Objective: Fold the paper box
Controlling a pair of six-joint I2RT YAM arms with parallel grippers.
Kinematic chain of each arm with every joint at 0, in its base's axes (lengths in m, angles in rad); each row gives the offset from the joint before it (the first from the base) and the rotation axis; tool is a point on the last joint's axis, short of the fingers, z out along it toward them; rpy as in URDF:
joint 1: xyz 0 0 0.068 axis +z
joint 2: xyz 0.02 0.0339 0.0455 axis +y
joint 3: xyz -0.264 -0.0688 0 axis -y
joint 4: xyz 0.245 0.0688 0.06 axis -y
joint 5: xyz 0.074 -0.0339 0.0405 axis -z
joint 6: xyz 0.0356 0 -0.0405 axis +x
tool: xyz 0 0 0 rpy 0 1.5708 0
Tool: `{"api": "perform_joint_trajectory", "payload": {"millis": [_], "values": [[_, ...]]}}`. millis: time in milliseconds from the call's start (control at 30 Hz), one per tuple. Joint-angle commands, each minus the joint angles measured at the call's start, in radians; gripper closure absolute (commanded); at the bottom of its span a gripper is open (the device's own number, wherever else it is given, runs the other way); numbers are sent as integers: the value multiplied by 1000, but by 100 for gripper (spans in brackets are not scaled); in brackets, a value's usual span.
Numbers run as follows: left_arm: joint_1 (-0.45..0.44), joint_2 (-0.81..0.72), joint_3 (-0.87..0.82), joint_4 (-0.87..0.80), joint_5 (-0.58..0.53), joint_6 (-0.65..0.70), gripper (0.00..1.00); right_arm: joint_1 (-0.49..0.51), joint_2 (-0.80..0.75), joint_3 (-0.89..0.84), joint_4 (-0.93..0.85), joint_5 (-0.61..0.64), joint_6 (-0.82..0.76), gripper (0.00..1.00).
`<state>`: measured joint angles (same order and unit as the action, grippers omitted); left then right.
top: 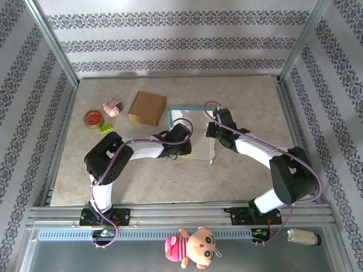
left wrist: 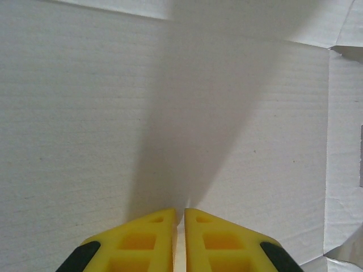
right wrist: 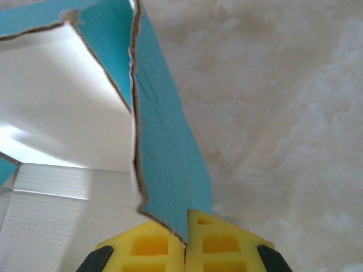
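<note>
1. Right gripper (right wrist: 186, 229) is clamped on the bottom edge of the teal side flap (right wrist: 170, 147), and that edge looks ragged. Pull hard or twist sideways here and the card could tear along it.
2. The bite is shallow, right at the flap's rim. Any jerk and the flap may slip out and drop back flat.
3. Left gripper (left wrist: 179, 216) has its jaws together with nothing between them, tips down on the white floor panel (left wrist: 85, 113) (pinning it, by my reading). If that pressure eases or the tips slide, the whole sheet will likely skid after the right arm instead of creasing.
4. A brown cardboard box (top: 147, 107) sits just beside the sheet's left edge, so a skidding sheet could nudge it.
5. The paper box (top: 195, 120) lies mid-table between the two grippers. It is mostly open and flat, white and corrugated inside, teal outside. Its right wall is raised, fold lines show on the floor, and a teal strip runs along the far edge.
</note>
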<state>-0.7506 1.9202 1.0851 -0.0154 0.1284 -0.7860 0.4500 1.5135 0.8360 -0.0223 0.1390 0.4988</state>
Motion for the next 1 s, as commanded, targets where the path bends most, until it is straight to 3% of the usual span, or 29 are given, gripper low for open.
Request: {"api": "perform_joint_trajectory", "payload": {"millis": [0, 200, 500, 767, 967], "values": [[8, 46, 14, -13, 14, -6, 88, 66, -21, -34, 22, 66, 61, 97], [8, 46, 25, 7, 25, -15, 88, 104, -17, -135, 112, 127, 182, 99], [8, 21, 24, 15, 32, -29, 86, 129, 56, -241, 225, 177, 217, 100], [8, -134, -8, -15, -29, -16, 65, 145, 73, -264, 261, 201, 204, 100], [37, -352, -44, -100, -168, -66, 54, 145, 66, -255, 261, 203, 184, 100]]}}
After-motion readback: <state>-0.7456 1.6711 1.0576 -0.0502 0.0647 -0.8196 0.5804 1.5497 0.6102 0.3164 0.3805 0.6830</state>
